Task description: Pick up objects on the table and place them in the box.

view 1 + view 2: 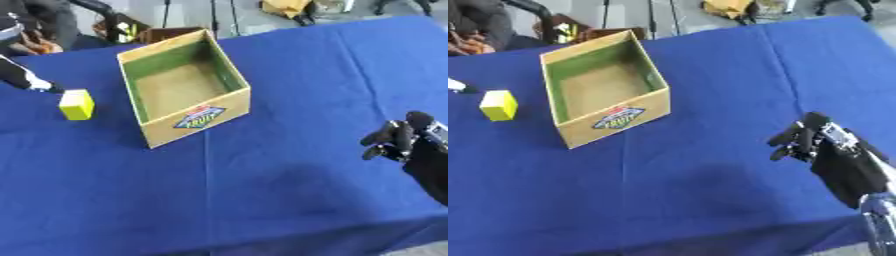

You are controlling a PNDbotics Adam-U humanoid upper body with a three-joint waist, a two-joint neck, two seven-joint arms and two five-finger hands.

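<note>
Far to the left of our right hand (802, 140), fingers curled and holding nothing, the cardboard box (185, 90) looks empty; the yellow block (76, 104) waits to the left of it on the worktop (289, 190).

Both views look steeply down from the robot's head onto the blue table (262, 200), facing its far edge at twelve o'clock. The open box (185, 90) sits toward eleven o'clock. They share nearly the whole scene (the right eye view shifts everything leftward, showing more of the right hand (798, 140) at three o'clock).
</note>
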